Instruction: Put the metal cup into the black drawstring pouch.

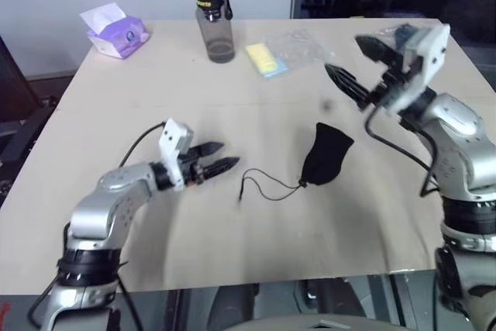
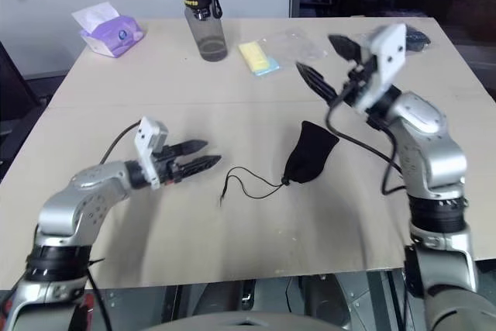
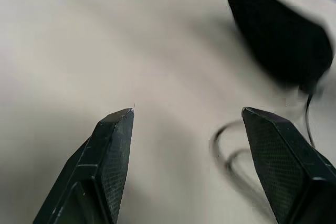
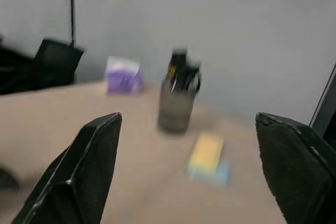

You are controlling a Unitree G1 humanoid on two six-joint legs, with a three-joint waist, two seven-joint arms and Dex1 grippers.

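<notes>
We're looking down over a beige table (image 1: 232, 253), and the black drawstring pouch (image 1: 325, 154) is lying near the middle of it, bulging and slumped over, its mouth gathered at the near end with the thin cord (image 1: 267, 187) trailing off in loops toward the left arm's side. The metal cup itself isn't something we can pick out; the pouch is closed up and plump, so we can't tell what is inside.

The left gripper (image 1: 221, 157) is hanging low over the table, pointing across at the pouch, and from its wrist we're seeing its two black fingers (image 3: 110, 150) spread apart with bare tabletop between them, gripping nothing. The cord is just ahead of its tips, the pouch a little beyond.

The right gripper (image 1: 353, 63) is up in the air over the far right part of the table, well above the pouch, jaws standing wide apart and empty.

At the far edge we're seeing a smoky-grey water bottle (image 1: 213, 21) with a black cap standing upright, a purple tissue pack (image 1: 115, 32) off to its left, and a yellow sponge (image 1: 267, 60) in clear wrapping to its right.
</notes>
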